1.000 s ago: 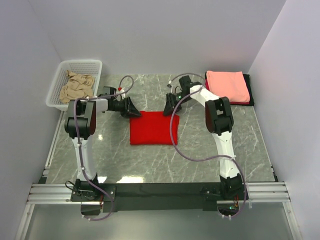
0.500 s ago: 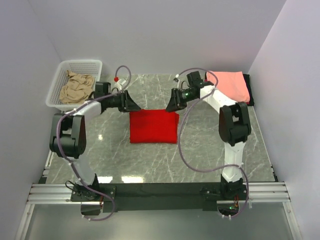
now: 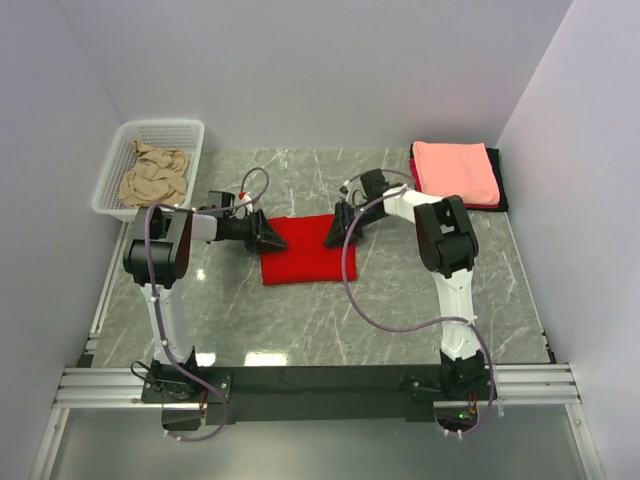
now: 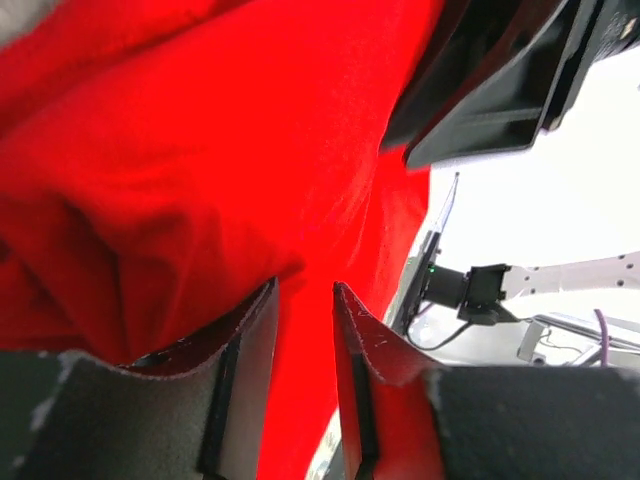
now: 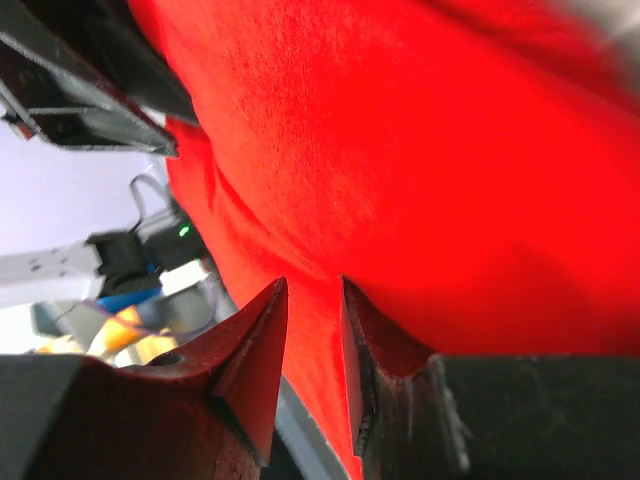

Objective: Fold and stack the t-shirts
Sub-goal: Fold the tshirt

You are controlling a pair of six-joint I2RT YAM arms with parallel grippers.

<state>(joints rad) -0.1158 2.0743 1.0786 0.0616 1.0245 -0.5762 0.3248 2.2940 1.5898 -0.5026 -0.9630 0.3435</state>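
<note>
A bright red t-shirt (image 3: 308,260) lies folded into a rectangle on the middle of the marble table. My left gripper (image 3: 268,234) is at its far left corner and my right gripper (image 3: 337,234) at its far right corner, pointing at each other. In the left wrist view the left gripper (image 4: 305,285) stands narrow, with red cloth (image 4: 200,150) running between its fingers. The right gripper (image 5: 313,283) likewise stands narrow on the red cloth (image 5: 400,150). A folded salmon-pink t-shirt (image 3: 455,172) tops a stack at the far right, with a black one (image 3: 502,198) under it.
A white mesh basket (image 3: 160,128) at the far left holds a crumpled tan t-shirt (image 3: 153,172). Grey walls close in the table on the left, back and right. Both arm bases sit on the rail at the near edge.
Both arms rose over the shirt's far edge half a second ago and have come down again. The grippers now sit further in on the far corners, closer to the near edge.
</note>
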